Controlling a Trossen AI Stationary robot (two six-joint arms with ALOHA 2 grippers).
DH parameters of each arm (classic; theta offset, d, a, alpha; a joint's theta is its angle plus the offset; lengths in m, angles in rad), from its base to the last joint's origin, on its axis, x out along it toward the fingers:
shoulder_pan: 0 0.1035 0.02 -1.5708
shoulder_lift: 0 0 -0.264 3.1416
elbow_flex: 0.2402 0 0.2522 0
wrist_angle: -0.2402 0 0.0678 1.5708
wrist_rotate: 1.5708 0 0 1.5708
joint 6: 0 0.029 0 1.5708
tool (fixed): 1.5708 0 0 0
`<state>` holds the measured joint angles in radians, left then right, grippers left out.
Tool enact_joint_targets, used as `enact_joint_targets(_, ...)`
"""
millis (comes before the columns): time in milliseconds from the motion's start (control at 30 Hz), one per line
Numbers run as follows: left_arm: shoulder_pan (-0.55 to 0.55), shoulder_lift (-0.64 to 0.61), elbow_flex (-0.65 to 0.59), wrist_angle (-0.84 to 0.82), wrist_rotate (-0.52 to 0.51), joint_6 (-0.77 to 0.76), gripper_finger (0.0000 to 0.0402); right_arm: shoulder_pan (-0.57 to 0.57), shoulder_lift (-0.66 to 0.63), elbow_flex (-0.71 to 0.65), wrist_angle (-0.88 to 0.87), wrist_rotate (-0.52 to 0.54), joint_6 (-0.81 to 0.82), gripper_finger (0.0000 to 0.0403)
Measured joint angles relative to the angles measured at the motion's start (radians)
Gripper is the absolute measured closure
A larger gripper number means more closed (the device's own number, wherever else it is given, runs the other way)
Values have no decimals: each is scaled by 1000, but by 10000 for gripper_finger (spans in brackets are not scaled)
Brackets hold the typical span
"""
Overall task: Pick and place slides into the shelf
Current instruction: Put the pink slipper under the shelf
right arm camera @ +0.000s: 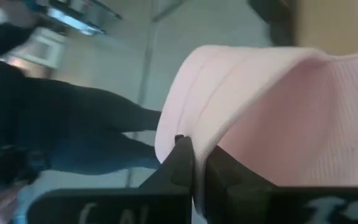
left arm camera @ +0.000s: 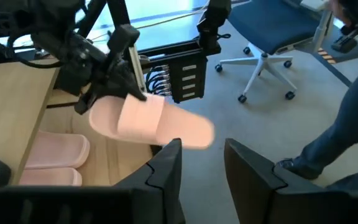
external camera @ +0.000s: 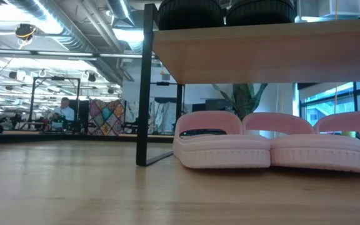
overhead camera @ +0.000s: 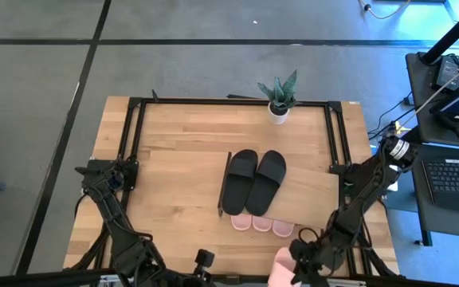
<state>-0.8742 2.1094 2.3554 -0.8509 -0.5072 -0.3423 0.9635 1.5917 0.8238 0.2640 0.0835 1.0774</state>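
The shelf point(overhead camera: 303, 190) stands mid-table with the black pair point(overhead camera: 253, 182) on its top board; they also show in the low view point(external camera: 227, 11). Three pale pink slides point(external camera: 220, 142) rest on their soles on the tabletop under the board, and their ends stick out at its near side point(overhead camera: 261, 224). My right gripper point(overhead camera: 297, 261) is at the table's near edge, shut on a fourth pink slide point(left arm camera: 148, 121). My left gripper point(left arm camera: 201, 168) is open and empty, high above the near edge, left of the right gripper. My right gripper pinches the pink slide's edge point(right arm camera: 194, 127) between its two fingers, at the end nearer the strap point(left arm camera: 140, 113). The slide is lifted clear and lies about level. Its free end point(left arm camera: 197, 134) reaches out past the table's near edge.
A potted plant point(overhead camera: 278, 100) stands at the table's far edge. A black metal frame point(overhead camera: 134, 135) runs around the tabletop. A person's legs point(left arm camera: 347, 124) and an office chair point(left arm camera: 263, 43) are on the floor beyond the near edge.
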Motion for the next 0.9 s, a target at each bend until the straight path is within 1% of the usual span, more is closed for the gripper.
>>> enact_joint_targets(133, 0, 0, 0, 0, 1, -22, 290, 22, 0, 0, -124, 24, 69, 392)
enact_joint_targets(267, 0, 0, 0, 0, 5, -23, 290, 40, -2, 0, -157, 61, 93, 392)
enact_joint_targets(367, 0, 0, 0, -1, 6, -23, 290, 44, -6, 1, -209, 68, 108, 392)
enact_joint_targets(467, 4, 0, 0, -1, 7, -22, 290, 44, -6, 2, -284, 70, 126, 392)
enact_joint_targets(600, 15, 0, 0, -1, 8, -22, 290, 44, -6, 2, -341, 69, 132, 392)
enact_joint_targets(767, 28, 0, 0, -1, 7, -22, 290, 43, -6, 2, -440, 60, 179, 392)
enact_joint_targets(900, 37, 0, 0, -2, 8, -22, 290, 43, -6, 2, -495, 23, 235, 392)
